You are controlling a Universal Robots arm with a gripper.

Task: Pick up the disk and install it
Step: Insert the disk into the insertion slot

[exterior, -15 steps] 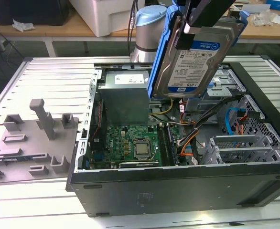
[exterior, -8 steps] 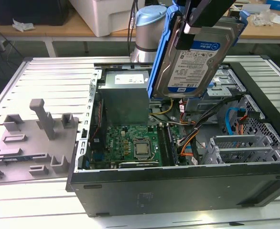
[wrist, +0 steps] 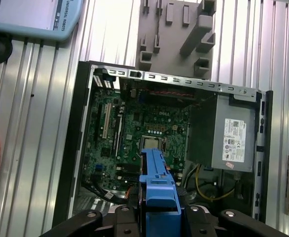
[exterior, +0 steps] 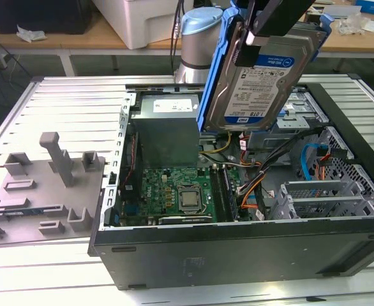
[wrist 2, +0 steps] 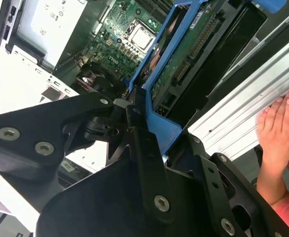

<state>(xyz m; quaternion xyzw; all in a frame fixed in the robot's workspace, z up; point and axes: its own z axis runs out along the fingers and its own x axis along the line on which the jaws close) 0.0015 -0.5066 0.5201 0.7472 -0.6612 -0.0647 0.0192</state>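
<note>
The disk [exterior: 258, 80] is a silver hard drive with a blue-and-white label and a blue carrier frame. It hangs on edge, tilted, above the open computer case [exterior: 238, 248]. My gripper [exterior: 268, 29] is shut on its upper end. In the second wrist view the disk [wrist 2: 191, 52] shows its green circuit-board side, clamped between the black fingers [wrist 2: 143, 163]. In the first wrist view the disk's blue frame [wrist: 157, 180] points down over the motherboard [wrist: 134, 138], near the processor.
The grey power supply [exterior: 168, 131] with a white sticker sits at the case's rear. Drive cages [exterior: 314, 191] and cables lie on the exterior view's right. A grey fixture plate [exterior: 43, 185] lies beside the case. A person's hand [wrist 2: 276, 133] rests on the ribbed table.
</note>
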